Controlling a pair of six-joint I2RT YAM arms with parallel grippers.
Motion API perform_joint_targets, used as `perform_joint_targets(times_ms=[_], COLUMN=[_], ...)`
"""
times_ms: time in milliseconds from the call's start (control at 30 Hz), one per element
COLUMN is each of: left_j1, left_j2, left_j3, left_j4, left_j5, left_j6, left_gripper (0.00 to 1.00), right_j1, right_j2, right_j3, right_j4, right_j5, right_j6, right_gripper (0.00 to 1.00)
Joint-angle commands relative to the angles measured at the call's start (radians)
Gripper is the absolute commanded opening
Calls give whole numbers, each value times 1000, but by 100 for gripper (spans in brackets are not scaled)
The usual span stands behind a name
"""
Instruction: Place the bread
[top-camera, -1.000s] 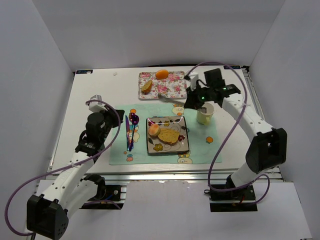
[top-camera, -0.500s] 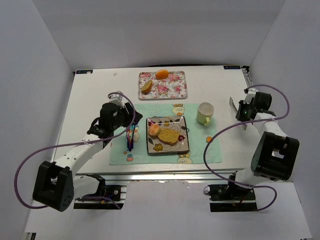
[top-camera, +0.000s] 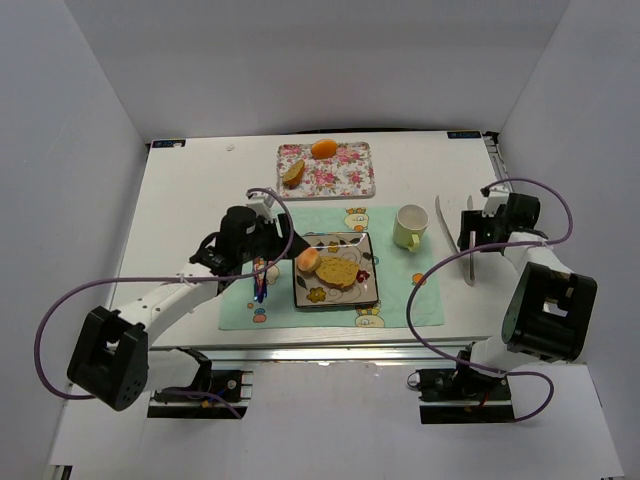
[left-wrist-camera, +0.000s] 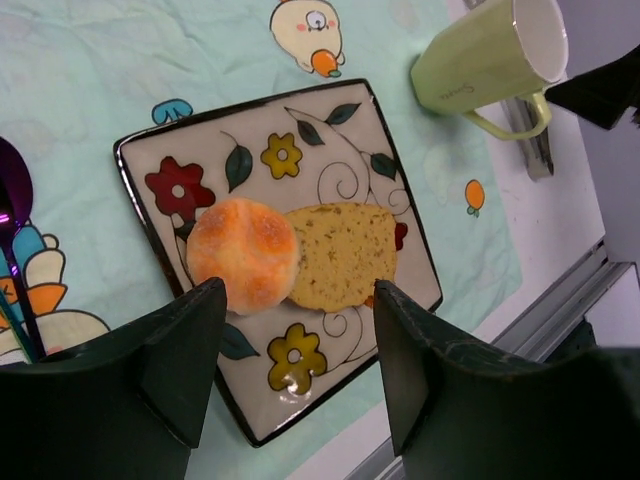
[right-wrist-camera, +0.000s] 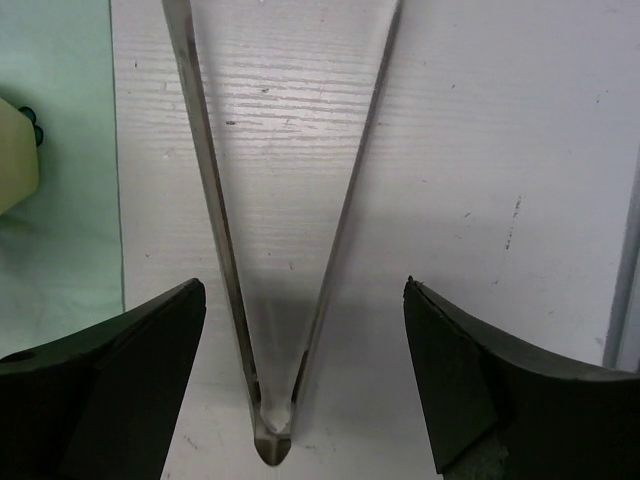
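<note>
The bread (left-wrist-camera: 343, 255), an oblong golden slice, lies flat on the square flowered plate (left-wrist-camera: 290, 375), touching a round orange-topped bun (left-wrist-camera: 243, 255) on its left. From above, the bread (top-camera: 338, 271) sits mid-plate (top-camera: 364, 292). My left gripper (left-wrist-camera: 300, 345) hovers open over the plate's near edge, holding nothing; in the top view it (top-camera: 278, 243) is at the plate's left. My right gripper (right-wrist-camera: 302, 330) is open, straddling metal tongs (right-wrist-camera: 215, 230) that lie on the bare table. From above, that gripper (top-camera: 468, 228) is right of the mug.
A pale green mug (top-camera: 410, 226) stands right of the plate on the teal placemat (top-camera: 395, 300). A floral tray (top-camera: 350, 175) at the back holds a wedge slice (top-camera: 293, 172) and an orange ball (top-camera: 323, 148). Purple cutlery (top-camera: 260, 268) lies left of the plate. The tongs (top-camera: 467, 262) lie at the mat's right edge.
The right arm swung from beside the tray to the table's right side, set the tongs down and opened. The left arm moved right to the plate and opened.
</note>
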Motion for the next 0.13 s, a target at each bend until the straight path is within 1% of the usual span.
perform_joint_targets(times_ms=[0, 67, 100], left_j1=[-5, -5, -5], left_j2=[-5, -14, -14], left_j3=[44, 54, 55], left_j4=[-56, -75, -80], left_j5=[2, -9, -12], left_j6=[35, 58, 63], left_gripper=[70, 69, 65], right_j1=[-1, 6, 32], right_j2=[-58, -116, -136], right_j3=[123, 180, 233], right_j4=[-67, -84, -87], right_j5=[16, -42, -69], right_j6=[-37, -46, -48], right_gripper=[84, 87, 90])
